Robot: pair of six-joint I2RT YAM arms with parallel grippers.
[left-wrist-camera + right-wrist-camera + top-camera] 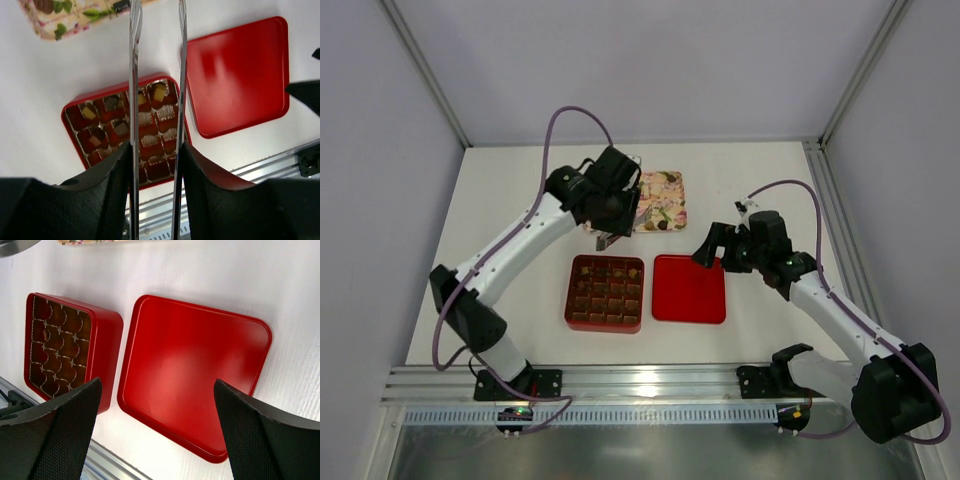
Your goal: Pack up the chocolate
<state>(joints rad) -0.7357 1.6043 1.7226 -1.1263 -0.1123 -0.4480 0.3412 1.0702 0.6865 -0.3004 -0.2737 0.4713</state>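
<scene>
1. The left tool (156,147) is hanging above the bench (520,190), between the floral tray (75,17) and the red box (105,350).
2. Its black fingers (115,170) are pressing on the outer faces of a pair of thin metal tweezers (134,75), so it is pinching them. The two blades are standing apart, and their tips are running off the top of the left wrist view, so I cannot tell whether anything is sitting between them.
3. The chocolate (605,292) is lying mostly in the red box, piece by piece in its little compartments. A few dark pieces are also showing on the floral tray.
4. The red box is sitting open on the bench, with the red lid (195,375) lying flat just beside it on its right, inner side up.
5. The right tool (157,390) is hovering over the red lid, its fingers spread wide and nothing between them.
6. The floral tray is resting on the far side of the box, apart from it.
</scene>
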